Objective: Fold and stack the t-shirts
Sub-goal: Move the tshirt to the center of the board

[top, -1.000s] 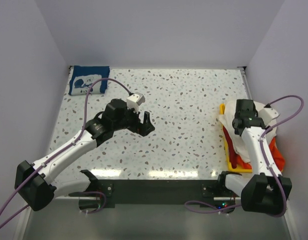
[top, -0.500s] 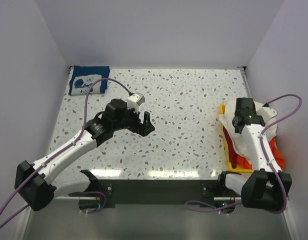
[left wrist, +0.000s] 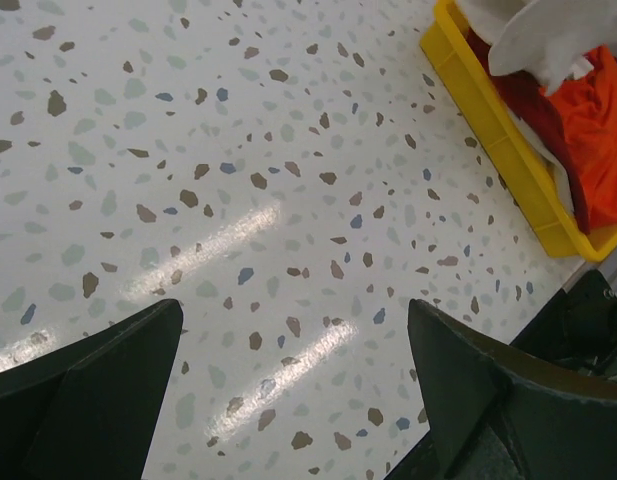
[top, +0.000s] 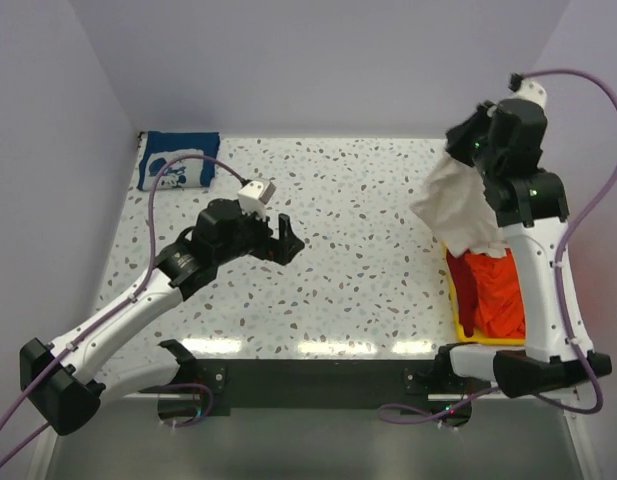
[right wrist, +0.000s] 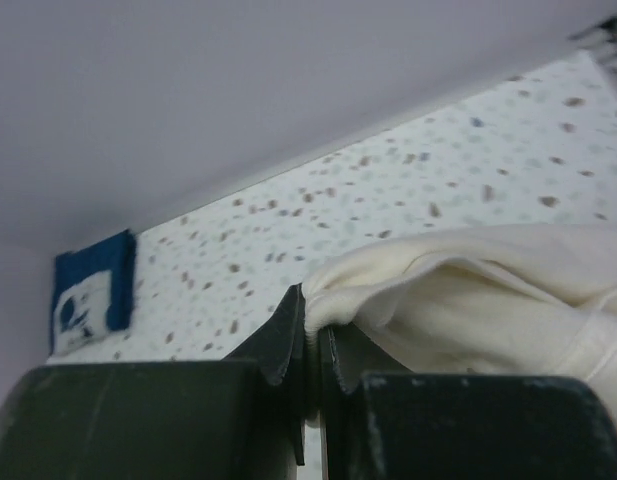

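I see the speckled table (top: 368, 230) beneath the spread left gripper (left wrist: 296, 330); the right gripper (right wrist: 310, 320) clamps the cream t-shirt (top: 458, 205) above the yellow bin (top: 457, 315) holding an orange-red t-shirt (top: 496, 300).

From above, you could see the fingertips of the right gripper (top: 465, 152): the cream t-shirt (top: 458, 205) hung down from them. That cloth and the right arm (top: 543, 265) covered most of the yellow bin (top: 455, 300), and they hid the top of the orange-red t-shirt (top: 493, 300). What lay beneath it you could not tell. The print on the navy t-shirt (top: 173, 160) was too small to read, and blurred in the right wrist view. In your left wrist view, bin and cream cloth ran off the top and right edges. The bottom edge cut the fingers (left wrist: 98, 390) of the left gripper (left wrist: 295, 312).
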You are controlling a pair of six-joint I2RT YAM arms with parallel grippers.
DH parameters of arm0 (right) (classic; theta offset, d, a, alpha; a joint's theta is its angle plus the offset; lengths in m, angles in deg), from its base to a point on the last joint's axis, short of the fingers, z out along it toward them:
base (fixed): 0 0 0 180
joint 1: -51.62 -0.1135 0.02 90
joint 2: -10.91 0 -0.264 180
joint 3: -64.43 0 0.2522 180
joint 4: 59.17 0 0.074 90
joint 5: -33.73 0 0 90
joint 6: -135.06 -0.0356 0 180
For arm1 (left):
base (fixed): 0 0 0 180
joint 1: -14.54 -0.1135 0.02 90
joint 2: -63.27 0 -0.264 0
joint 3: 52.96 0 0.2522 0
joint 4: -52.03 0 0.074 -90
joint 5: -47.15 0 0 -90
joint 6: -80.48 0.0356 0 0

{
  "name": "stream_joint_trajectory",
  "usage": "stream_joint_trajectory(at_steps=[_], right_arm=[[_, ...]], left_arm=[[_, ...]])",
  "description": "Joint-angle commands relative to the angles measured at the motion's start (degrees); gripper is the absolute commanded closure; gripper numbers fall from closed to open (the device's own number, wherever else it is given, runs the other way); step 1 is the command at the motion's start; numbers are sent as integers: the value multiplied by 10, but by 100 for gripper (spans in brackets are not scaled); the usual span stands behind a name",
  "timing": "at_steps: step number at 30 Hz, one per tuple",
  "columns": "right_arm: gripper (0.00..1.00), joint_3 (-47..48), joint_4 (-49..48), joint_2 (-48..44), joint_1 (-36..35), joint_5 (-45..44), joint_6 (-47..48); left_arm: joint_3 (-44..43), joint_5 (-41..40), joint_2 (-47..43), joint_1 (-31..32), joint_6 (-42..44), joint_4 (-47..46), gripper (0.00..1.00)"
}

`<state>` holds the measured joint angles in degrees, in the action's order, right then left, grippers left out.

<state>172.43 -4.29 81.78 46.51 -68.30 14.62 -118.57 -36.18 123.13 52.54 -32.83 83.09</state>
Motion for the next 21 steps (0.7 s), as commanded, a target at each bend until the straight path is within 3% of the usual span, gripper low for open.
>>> stream_joint_trajectory(at_steps=[1, 2, 6, 10, 13, 15, 16, 19, 21], right_arm=[[100, 128, -40, 66, -127, 61, 38], [100, 194, -36, 89, -147, 63, 41], [100, 313, -41, 168, -220, 84, 42], [100, 344, -65, 203, -230, 88, 35], [100, 315, -71, 216, -228, 67, 41], [90, 263, -81, 224, -222, 37, 42], [77, 240, -91, 226, -207, 34, 33], [51, 150, -97, 233, -148, 58, -7], [45, 89, -94, 232, -133, 71, -11]], left_arm=[[-32, -81, -17, -2, -27, -23, 0], [-33, -92, -19, -3, -35, -24, 0], [-37, -136, -33, -8, -45, -24, 0], [-34, -149, -40, -31, -53, -24, 0], [-30, -151, -40, -44, -53, -23, 0], [-25, -151, -36, -50, -53, -24, 0], [-23, -149, -35, -56, -55, -24, 0], [-8, -136, -28, -64, -66, -31, 0], [15, -129, -24, -65, -79, -41, 0]])
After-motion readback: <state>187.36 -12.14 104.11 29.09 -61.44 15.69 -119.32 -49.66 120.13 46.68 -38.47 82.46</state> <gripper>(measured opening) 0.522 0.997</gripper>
